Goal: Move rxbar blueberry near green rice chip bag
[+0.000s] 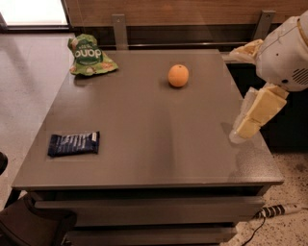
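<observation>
The flat navy-blue snack bar wrapper (73, 143) is seen lower left on the grey worktop (144, 120), well apart from the crinkled green chip bag (89, 56), upper left. The cream end effector (256, 114) is held at far right, its grip fully open. A low approach across the bar's width is advised.

Grey table (144, 158), pale floor (29, 91), wood wall (192, 10).

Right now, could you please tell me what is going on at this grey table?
The cream-coloured gripper hangs over the grey table's right edge, touching none of the things. The flat navy-blue rxbar blueberry lies near the front left, far from the crinkled green rice chip bag at the back left corner. A round orange sits mid-back. The bar is not yet moved.
</observation>
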Available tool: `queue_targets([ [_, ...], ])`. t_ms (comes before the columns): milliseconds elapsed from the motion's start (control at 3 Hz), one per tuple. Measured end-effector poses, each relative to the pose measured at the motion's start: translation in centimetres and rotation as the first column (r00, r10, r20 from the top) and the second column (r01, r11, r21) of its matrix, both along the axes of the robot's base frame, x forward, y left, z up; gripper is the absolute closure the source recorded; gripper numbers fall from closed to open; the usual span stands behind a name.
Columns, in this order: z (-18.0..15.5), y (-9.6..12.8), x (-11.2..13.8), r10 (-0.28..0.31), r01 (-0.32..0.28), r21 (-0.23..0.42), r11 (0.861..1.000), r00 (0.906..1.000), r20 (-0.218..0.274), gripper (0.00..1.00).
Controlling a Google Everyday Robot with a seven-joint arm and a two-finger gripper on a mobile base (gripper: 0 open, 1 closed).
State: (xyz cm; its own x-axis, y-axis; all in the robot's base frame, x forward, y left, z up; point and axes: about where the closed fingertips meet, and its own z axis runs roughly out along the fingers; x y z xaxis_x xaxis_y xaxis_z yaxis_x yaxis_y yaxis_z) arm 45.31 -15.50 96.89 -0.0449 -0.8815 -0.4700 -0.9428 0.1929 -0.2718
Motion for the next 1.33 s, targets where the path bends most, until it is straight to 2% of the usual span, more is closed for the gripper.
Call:
queue_targets([
  [333, -3.4, 5.6, 0.3, 0.108, -0.105, 0.259, 0.960, 0.9942, 0.004, 0.00],
  [667, -4.4, 10.5, -0.3, 0.167, -0.161, 0.437, 0.885, 0.9856, 0.024, 0.00],
  [1000, -5.3, 14.6, -0.9, 0.173, -0.155, 0.515, 0.843, 0.9849, 0.014, 0.00],
  [1333, -5.3, 14.6, -0.9, 0.173, -0.155, 0.515, 0.843, 0.9849, 0.014, 0.00],
])
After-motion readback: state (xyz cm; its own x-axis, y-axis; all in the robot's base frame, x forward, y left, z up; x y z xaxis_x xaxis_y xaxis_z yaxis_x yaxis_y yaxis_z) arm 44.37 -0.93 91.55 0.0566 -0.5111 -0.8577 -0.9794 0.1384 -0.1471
